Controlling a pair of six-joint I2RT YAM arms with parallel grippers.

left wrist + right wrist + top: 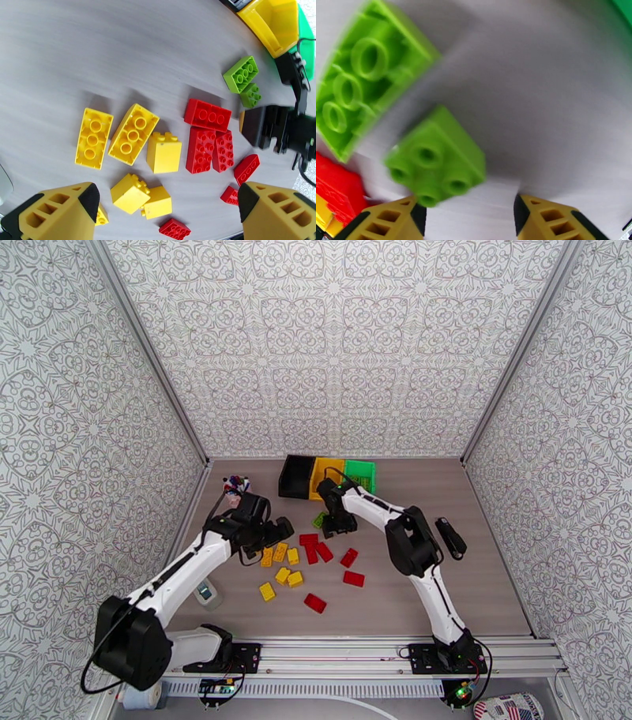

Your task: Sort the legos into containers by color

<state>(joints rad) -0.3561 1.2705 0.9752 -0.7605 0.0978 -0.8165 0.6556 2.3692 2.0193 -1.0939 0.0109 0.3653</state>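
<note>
Black (295,476), yellow (325,473) and green (360,473) bins stand in a row at the back. Yellow legos (280,564) and red legos (324,556) lie scattered mid-table. Two light green legos (319,519) lie just in front of the bins. My right gripper (338,526) hovers low beside them, open. Its wrist view shows a small green brick (438,162) just ahead of its left finger (391,221) and a larger overturned green brick (363,87) beyond. My left gripper (168,197) is open above the yellow bricks (132,134), holding nothing.
A pink cup of pens (235,486) stands at the back left by my left arm. A black object (452,538) lies to the right of the right arm. A small white device (207,593) sits near the left wall.
</note>
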